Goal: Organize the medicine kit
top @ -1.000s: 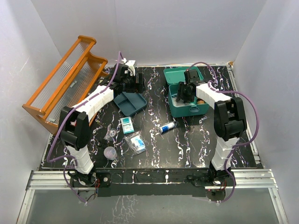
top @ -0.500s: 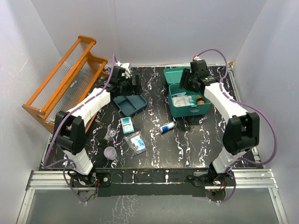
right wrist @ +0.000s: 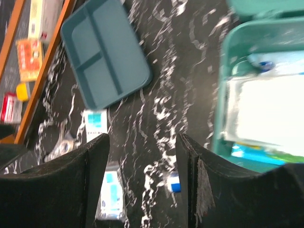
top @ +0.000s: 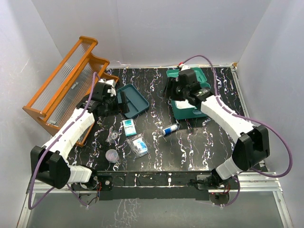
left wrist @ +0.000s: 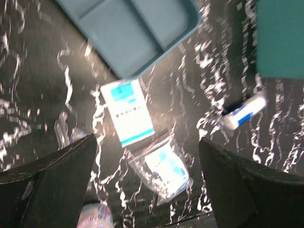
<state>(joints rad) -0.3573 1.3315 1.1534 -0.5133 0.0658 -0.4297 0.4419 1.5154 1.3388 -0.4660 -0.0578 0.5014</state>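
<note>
The left gripper (left wrist: 147,187) is spread wide and the right gripper (right wrist: 142,187) partly open, both holding nothing. The kit (top: 186,113) sits open at the far right of the table (top: 204,142), its tray (top: 134,99) lying apart to the left.

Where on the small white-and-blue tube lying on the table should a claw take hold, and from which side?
Grip the tube across its middle, coming straight down from above. It lies on its side on the table, long and narrow, with bare table on both long sides, leaving room to close across its short width.
</note>
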